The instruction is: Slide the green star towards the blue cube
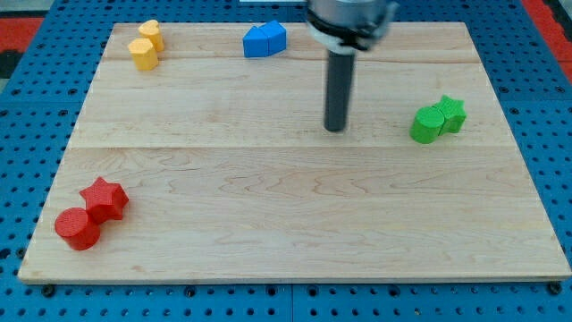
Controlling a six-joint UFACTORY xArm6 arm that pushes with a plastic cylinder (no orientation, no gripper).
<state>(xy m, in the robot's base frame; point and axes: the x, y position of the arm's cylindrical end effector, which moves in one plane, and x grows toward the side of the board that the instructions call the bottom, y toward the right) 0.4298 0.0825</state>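
The green star (453, 113) lies at the view's right, touching a green cylinder (427, 124) on its left. The blue cube (256, 42) sits at the view's top centre, touching another blue block (275, 36) on its left. My tip (335, 129) rests on the board, about a hundred pixels left of the green cylinder and below and right of the blue blocks. It touches no block.
Two yellow blocks (146, 46) sit at the view's top left. A red star (105, 198) and a red cylinder (77, 228) sit at the bottom left. The wooden board (295, 206) lies on a blue pegboard (18, 134).
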